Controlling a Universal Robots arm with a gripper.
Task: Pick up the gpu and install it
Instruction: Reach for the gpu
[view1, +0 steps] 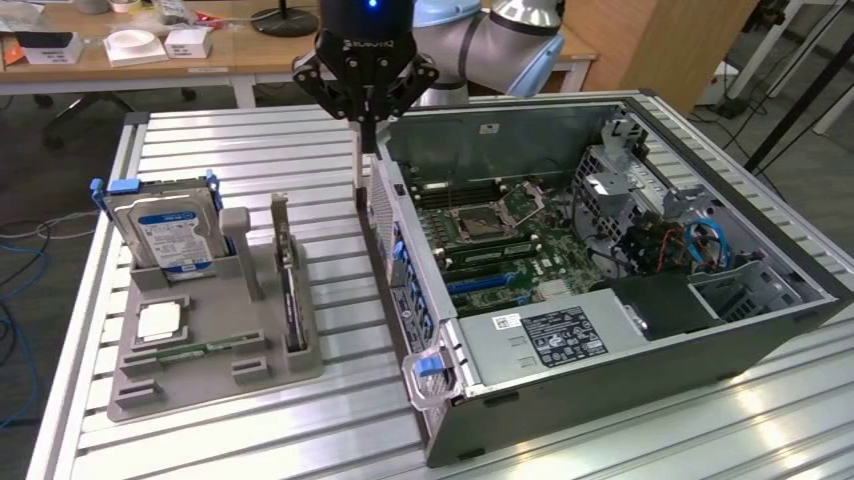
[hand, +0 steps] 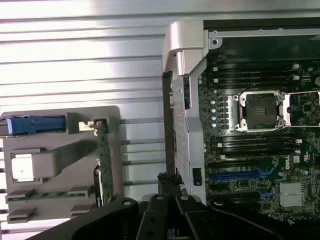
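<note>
Claw (view1: 363, 122) closed — over case (view1: 601, 365) wall, gpu (view1: 284, 285) upright in grey holder (view1: 150, 392)

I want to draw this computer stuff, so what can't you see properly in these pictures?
- gpu: exterior view, it stands edge-on in the grey holder, so its flat faces are hidden.
- hard drive: exterior view, the label writing is too small to read.
- computer case: wrist view, partly cut off by the picture's edge.
</note>
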